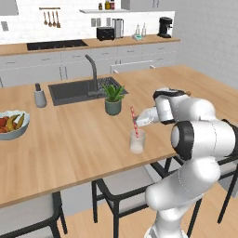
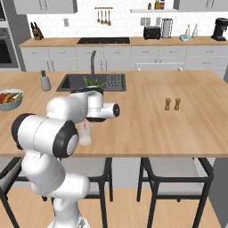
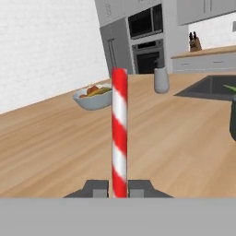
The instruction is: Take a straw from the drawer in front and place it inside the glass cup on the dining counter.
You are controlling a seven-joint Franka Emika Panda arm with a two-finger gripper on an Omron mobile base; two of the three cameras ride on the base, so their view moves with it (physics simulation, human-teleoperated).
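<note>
The red-and-white striped straw (image 1: 134, 122) stands nearly upright, its lower end inside the clear glass cup (image 1: 137, 142) near the front edge of the wood-plank dining counter (image 1: 69, 144). My gripper (image 1: 141, 120) reaches in from the right at the straw's mid-height. In the hand view the straw (image 3: 119, 138) rises between the two fingertips (image 3: 96, 188), which press against its sides, so the gripper (image 3: 119, 189) is shut on it. In the right base view the cup (image 2: 84, 133) is partly hidden behind my arm. Drawers are in view along the back wall.
A potted plant (image 1: 113, 98) stands just behind the cup, in front of the sink (image 1: 79, 90) and its faucet (image 1: 93, 74). A fruit bowl (image 1: 11, 124) and a soap dispenser (image 1: 40, 95) sit at the left. Two shakers (image 2: 172, 104) stand at the right. Stools (image 1: 125, 186) are tucked under the counter.
</note>
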